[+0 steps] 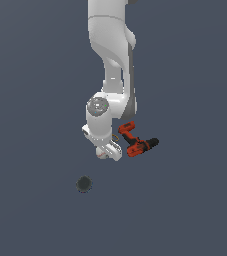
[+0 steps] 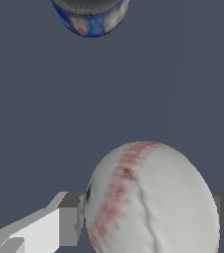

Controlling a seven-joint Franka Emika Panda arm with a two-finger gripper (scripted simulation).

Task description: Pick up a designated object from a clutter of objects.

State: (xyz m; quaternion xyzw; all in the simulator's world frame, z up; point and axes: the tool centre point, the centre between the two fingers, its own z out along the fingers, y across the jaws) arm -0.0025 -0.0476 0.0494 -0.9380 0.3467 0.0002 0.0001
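In the exterior view the white arm [image 1: 110, 75] reaches down to the middle of the dark bench [image 1: 30, 75], whose edges lie outside the picture; its jaws [image 1: 108, 151] are low beside the red-and-black drill [image 1: 136, 141] on the exterior view's right, and the dark round disc [image 1: 84, 184] lies apart toward the exterior view's left, with bare surface all around. In the wrist view the baseball [image 2: 150, 200] sits between the two fingers [image 2: 71, 217], which close on its sides, while a round blue-patterned object [image 2: 90, 17] lies well apart across open bench.
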